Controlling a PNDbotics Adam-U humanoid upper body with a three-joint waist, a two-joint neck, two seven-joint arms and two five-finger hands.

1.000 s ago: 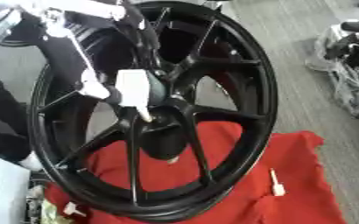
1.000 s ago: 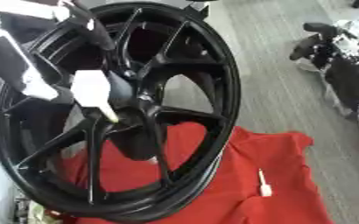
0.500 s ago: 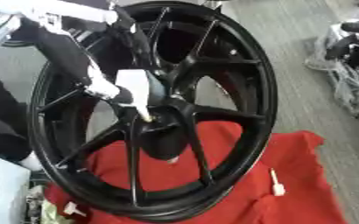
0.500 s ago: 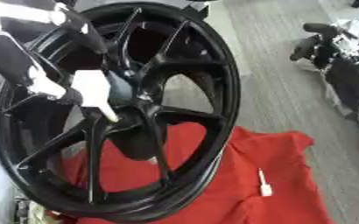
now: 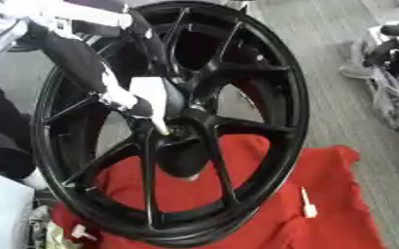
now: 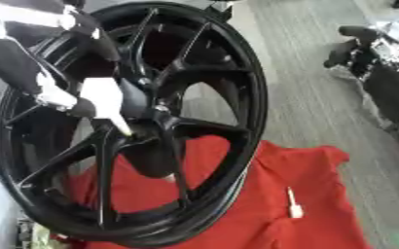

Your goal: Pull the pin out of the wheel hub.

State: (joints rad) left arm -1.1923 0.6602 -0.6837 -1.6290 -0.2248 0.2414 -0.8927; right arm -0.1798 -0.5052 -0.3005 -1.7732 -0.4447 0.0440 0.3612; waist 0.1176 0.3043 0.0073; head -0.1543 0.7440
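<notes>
Grey striped flooring (image 5: 339, 112) stretches behind the work, with the robot's dark right hand and a clear plastic bag at the right edge (image 5: 390, 73). Over the lower part of the scene lies a red cloth (image 5: 339, 194), rumpled, and on it stands the black wheel (image 5: 280, 97), upright and leaning a little, its rim filling most of both views. Slim spokes run from the rim to the wheel hub (image 5: 190, 124) at the middle, and the cloth shows red through the gaps between the lower spokes.

From the upper left comes the robot's left arm (image 5: 75, 58), dark with a white section near the top, reaching down across the face of the wheel. Its left hand (image 5: 148, 95) sits just above and left of the hub, its dark fingers at a pale block-like object. From its lower end a thin pale piece, seemingly the pin (image 5: 160, 127), points down to the hub's centre and touches it or sits right at it. Whether the fingers are curled round the pin or merely lie against it I cannot tell; they are too blurred to make out. The right hand shows at the right edge of both views.

On the cloth to the right of the wheel, well apart from the hub, lies a small white pin-shaped piece (image 5: 307, 204), thin at the top and wider at the bottom. Another small pale piece (image 5: 82, 233) lies near the lower left of the rim.
</notes>
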